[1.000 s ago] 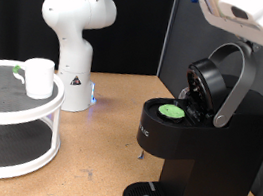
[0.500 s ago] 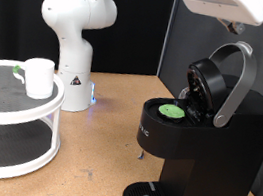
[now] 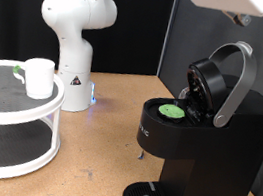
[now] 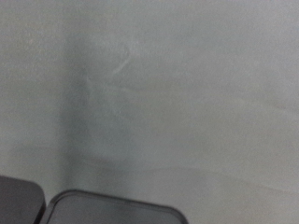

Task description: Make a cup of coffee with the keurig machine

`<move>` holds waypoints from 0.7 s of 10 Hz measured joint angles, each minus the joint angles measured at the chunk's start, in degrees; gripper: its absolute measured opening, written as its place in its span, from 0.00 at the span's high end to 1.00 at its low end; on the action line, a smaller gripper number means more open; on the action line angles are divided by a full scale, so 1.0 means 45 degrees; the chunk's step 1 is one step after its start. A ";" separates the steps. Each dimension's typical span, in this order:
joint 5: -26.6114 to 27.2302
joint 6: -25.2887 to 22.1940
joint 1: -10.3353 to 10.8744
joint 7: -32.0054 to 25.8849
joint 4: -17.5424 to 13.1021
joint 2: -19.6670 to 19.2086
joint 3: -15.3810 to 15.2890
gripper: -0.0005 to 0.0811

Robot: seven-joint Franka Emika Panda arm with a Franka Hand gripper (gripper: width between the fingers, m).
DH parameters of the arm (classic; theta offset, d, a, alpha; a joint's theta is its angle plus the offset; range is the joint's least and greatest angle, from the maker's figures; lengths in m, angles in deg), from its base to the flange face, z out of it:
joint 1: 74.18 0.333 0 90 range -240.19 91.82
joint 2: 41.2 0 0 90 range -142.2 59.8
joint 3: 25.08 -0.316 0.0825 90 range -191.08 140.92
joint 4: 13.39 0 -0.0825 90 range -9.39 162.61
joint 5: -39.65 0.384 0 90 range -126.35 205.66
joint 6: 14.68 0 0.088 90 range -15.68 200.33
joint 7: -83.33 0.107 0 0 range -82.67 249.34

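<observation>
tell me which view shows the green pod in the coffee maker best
The exterior view: the green-topped pod sits in plain sight in the open coffee maker. The wrist view shows only a blurred grey surface and the gripper's fingers, no pod.

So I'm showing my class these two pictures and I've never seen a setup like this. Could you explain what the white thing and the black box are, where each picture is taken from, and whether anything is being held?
The room picture comes from a camera standing off the arm. The white jointed column is the robot arm's base; part of the arm shows at the top edge, above the keurig machine. That black box is a coffee maker: its lid is raised and a green-topped pod sits in the open chamber. On the exterior view's left, the cup stands on the upper level of a round white two-tier shelf. Everything rests on a brown table.

The blurry grey picture comes from a camera on the robot's hand. The gripper's fingers show along the bottom edge of that picture, and nothing is seen held.
</observation>
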 joint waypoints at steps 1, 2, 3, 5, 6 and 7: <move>0.0002 0.0007 0.0036 0.0052 -0.0125 -0.0003 -0.0093 0.99; -0.0085 0.0014 0.0072 0.0262 -0.0196 -0.0040 -0.0226 0.99; -0.0292 0.0022 0.0098 0.0566 -0.0242 -0.0132 -0.0368 0.99; -0.0781 0.0316 0.0127 0.1136 -0.0267 -0.0404 -0.0690 0.99; -0.0849 0.0557 0.0156 0.1215 -0.0265 -0.0595 -0.0816 0.99; -0.0853 0.0782 0.0164 0.1218 -0.0268 -0.0770 -0.0930 0.99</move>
